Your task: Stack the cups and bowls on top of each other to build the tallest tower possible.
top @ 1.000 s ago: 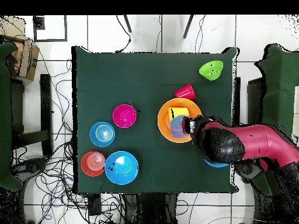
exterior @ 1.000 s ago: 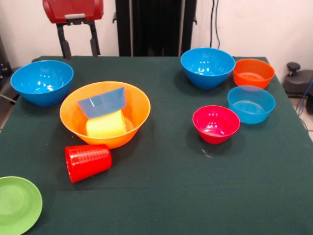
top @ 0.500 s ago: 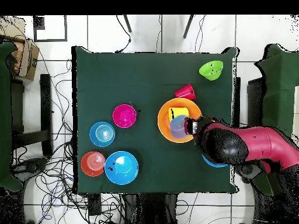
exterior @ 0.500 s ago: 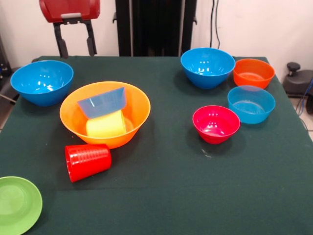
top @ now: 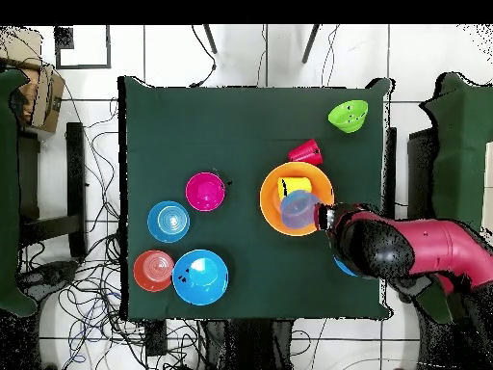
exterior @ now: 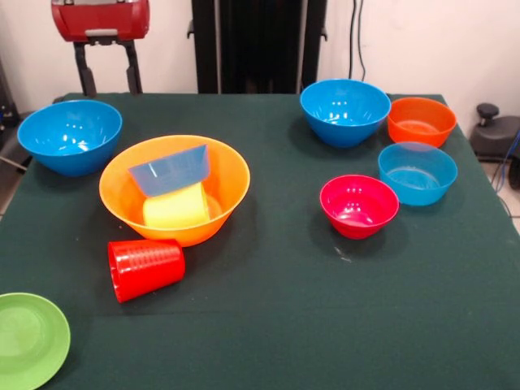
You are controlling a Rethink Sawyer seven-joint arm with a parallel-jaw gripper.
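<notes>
The gripper (exterior: 105, 69) hangs empty with its jaws apart, above the big orange bowl's edge. The red cup (exterior: 145, 269) lies on its side just beside the big orange bowl (exterior: 231, 175). It looks light, stiff and slippery; grip across its ribbed wall.

You have a dark green table (top: 193, 125) on a white tiled floor (top: 433, 53); cables (top: 87, 289) tangle at nine o'clock. A pale wall (exterior: 422, 41) rises behind.
</notes>
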